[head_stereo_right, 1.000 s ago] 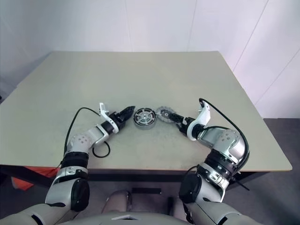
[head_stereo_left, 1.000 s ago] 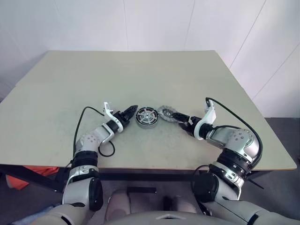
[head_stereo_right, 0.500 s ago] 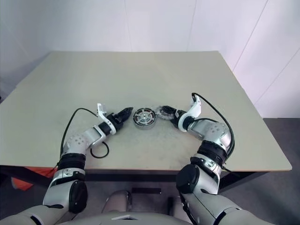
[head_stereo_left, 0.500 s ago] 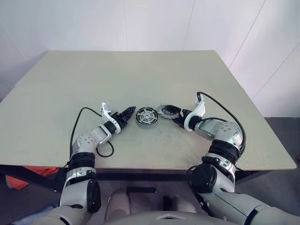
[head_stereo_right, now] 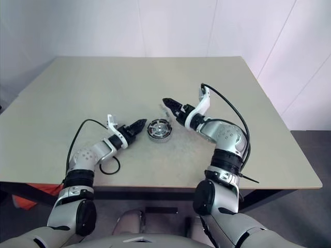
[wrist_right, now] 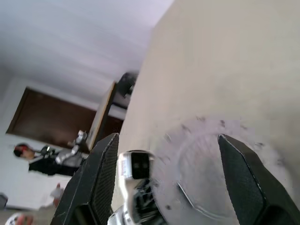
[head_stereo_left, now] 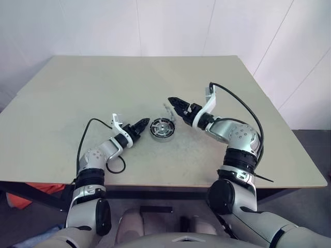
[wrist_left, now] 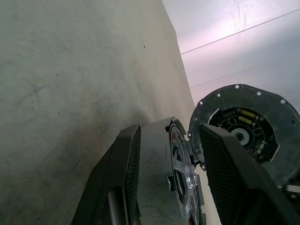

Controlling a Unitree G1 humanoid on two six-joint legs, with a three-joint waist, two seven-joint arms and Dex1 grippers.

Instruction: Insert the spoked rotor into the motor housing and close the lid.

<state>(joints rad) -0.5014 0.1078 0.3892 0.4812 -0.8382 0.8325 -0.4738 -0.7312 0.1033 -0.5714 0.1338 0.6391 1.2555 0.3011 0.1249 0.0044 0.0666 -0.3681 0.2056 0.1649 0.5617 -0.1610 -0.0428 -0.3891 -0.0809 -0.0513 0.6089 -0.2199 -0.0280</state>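
The left hand (head_stereo_left: 145,123) sits low and left of centre, fingers narrowly parted at the housing (head_stereo_left: 161,129) rim; whether it pinches or only braces I cannot tell. The housing lies on the counter (head_stereo_left: 103,82) at mid-frame, and the rotor (head_stereo_left: 162,127) looks seated in it, silver spokes up. Just above and behind, the right hand (head_stereo_left: 172,102) with open fingers pushes up the hinged lid (wrist_left: 243,133), tilted nearly on end. To close well, swing the lid over on its hinge, press it down, and keep the housing steadied against sliding.
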